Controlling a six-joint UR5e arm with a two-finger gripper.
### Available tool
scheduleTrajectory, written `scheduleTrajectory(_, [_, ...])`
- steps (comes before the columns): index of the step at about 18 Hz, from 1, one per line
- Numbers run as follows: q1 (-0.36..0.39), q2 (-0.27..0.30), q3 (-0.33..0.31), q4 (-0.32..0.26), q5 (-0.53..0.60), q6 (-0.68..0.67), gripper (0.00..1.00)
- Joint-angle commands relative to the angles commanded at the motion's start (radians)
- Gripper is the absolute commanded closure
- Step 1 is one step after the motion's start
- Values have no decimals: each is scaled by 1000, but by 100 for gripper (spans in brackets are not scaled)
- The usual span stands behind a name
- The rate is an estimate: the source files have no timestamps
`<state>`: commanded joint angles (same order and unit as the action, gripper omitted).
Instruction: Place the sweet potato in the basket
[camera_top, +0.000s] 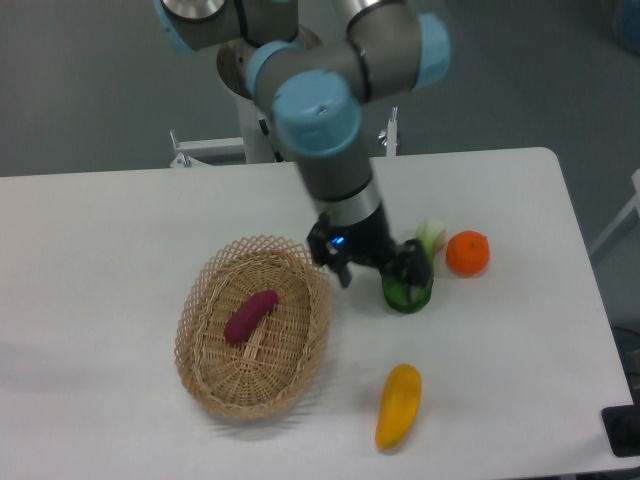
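A yellow vegetable (398, 405) is lying nearest on the bench (100, 260). Behind it, the sweet potato (250, 316) is resting inside the basket (205, 385), so the placing looks done. The pincer (377, 272) is hanging released and empty beside the greens (408, 292); any retreat should go upward, clear of them.

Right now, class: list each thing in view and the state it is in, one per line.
sweet potato: lying inside the basket, free of the gripper
basket: upright on the table, holding the sweet potato
gripper: open, empty, above the green vegetable
green vegetable: on the table, partly hidden
orange fruit: on the table
yellow vegetable: lying on the table
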<state>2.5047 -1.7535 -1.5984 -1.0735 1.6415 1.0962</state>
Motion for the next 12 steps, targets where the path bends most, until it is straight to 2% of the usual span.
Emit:
scheduleTrajectory(3, [46, 23, -3, -78, -5, 161, 0])
scheduleTrajectory(12, [55, 34, 0, -79, -11, 182, 0])
